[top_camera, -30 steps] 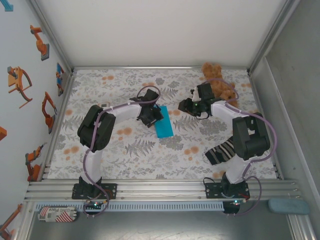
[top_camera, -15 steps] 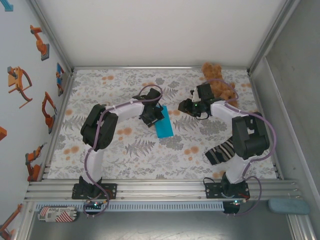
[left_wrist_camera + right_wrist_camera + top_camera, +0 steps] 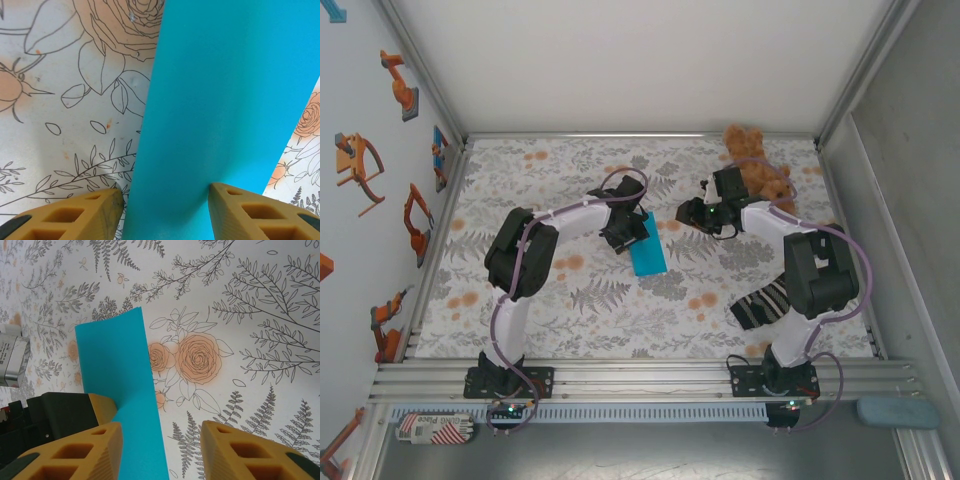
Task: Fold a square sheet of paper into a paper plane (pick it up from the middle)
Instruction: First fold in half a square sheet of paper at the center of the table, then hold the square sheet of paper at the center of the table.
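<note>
Cyan-blue is the colour I look for first. From the top external camera, the square sheet of paper (image 3: 648, 250) lies near the middle of the floral worktop (image 3: 520, 170) and reads as a narrow rectangle, so I judge it has been folded in half. The left pincer (image 3: 625, 228) sits over the sheet's far left corner. The right pincer (image 3: 692, 212) hangs just to the right of the sheet, apart from it and turned towards it. The brown teddy bear (image 3: 757, 160) sits in the far right corner, and the dark striped cloth (image 3: 760, 303) lies by the right arm. Both are well away from the paper.

On the left wrist camera, the yellow fingertips (image 3: 75, 215) stand spread wide, with the blue strip running up between them. The right tip lies on the paper and the left tip sits just beside it. I read this pincer as released and straddling the end of the sheet, probably to pin or steady it for a crease.

On the right wrist camera, that pincer's own fingertips (image 3: 75, 450) are likewise parted and grasp nothing. Its left tip overlaps the strip's edge in this view, and I cannot tell whether they touch. One fingertip (image 3: 102, 407) of the left pincer meets the paper's left edge, where the sheet curls up slightly. My guess is that the right arm waits here to catch the free edge.
</note>
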Controlling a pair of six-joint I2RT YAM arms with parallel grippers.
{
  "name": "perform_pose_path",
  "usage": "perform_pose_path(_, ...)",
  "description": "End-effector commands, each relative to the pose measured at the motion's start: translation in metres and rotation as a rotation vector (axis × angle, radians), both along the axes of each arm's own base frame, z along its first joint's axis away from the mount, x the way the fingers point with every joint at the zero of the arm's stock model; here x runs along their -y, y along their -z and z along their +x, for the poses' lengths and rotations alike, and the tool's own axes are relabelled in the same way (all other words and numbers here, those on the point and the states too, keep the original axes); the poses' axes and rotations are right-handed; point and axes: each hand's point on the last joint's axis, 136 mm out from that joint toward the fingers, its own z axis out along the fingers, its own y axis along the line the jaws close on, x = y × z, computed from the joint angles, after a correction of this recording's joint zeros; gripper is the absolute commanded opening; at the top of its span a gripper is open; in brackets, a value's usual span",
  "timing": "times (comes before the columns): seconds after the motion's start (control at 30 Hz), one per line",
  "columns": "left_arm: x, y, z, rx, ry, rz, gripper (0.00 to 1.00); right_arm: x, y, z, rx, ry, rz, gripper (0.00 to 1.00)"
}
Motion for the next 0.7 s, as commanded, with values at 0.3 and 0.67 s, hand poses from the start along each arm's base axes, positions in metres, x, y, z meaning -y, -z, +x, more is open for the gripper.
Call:
perform_pose_path(0.3, -0.0616, 0.1146, -0.0705, -0.296, 0.032, 0.287, 0.52, -0.0016, 0.0058, -0.0034, -0.021, -0.010, -0.001, 0.60)
perform_pose_path(0.67, -0.0607, 0.1186, -0.0733, -0.313, 0.048, 0.282, 0.53, -0.0014, 0.0070, -0.0045, -0.024, -0.012, -0.002, 0.60)
